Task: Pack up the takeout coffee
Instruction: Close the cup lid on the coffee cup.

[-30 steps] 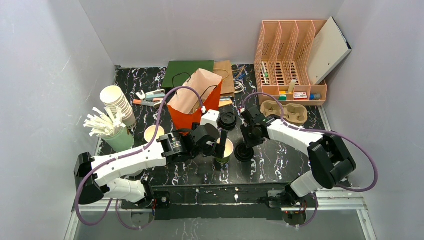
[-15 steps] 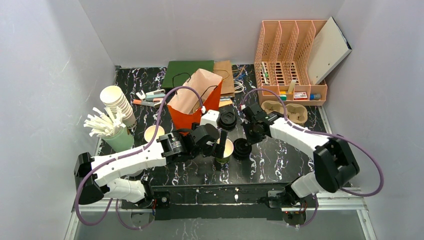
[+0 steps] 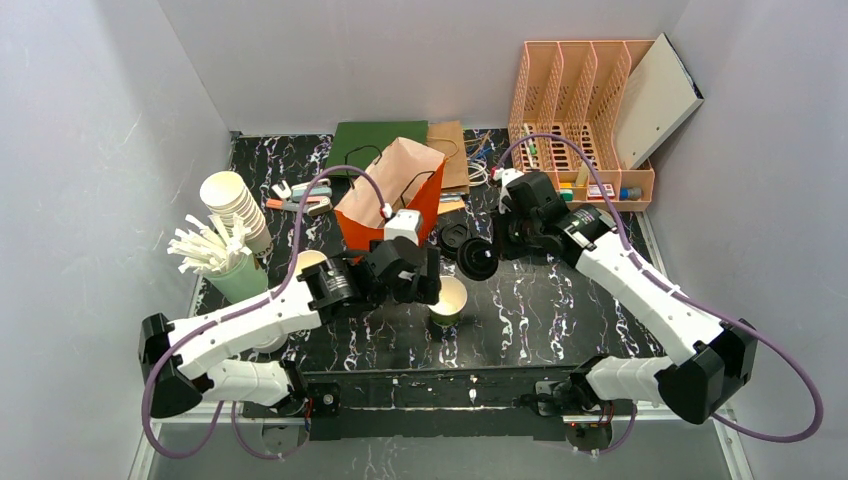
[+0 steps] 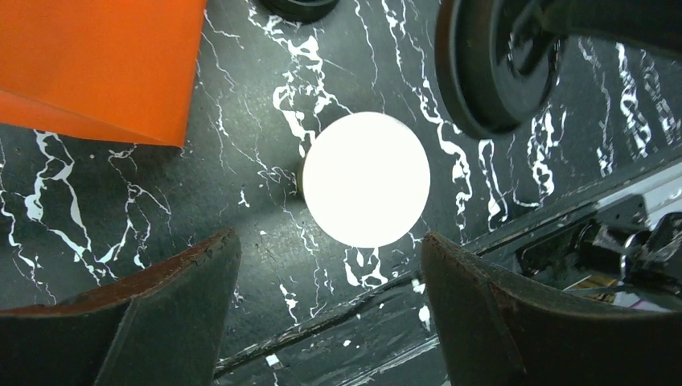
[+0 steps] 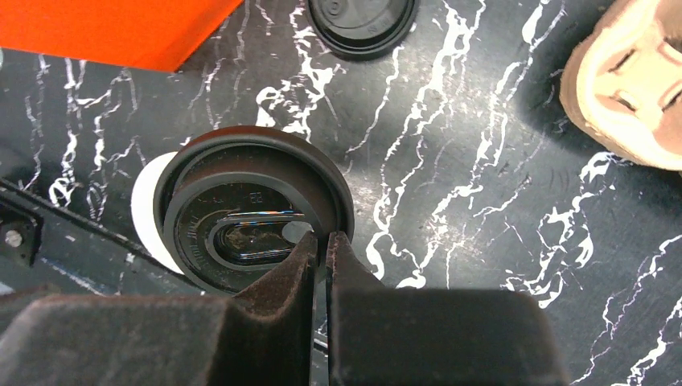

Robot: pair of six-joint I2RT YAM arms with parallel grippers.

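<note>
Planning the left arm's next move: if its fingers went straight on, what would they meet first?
Most likely the open cup, centred between the left gripper's spread fingers. The black lid in the right gripper sits off to one side, though depth is unclear.

- Even, bright overhead light filled the top view; shadows were soft.
- The open cup [image 4: 366, 178] blew out white in the left wrist view.
- Both wrists' jaws looked in focus.
</note>
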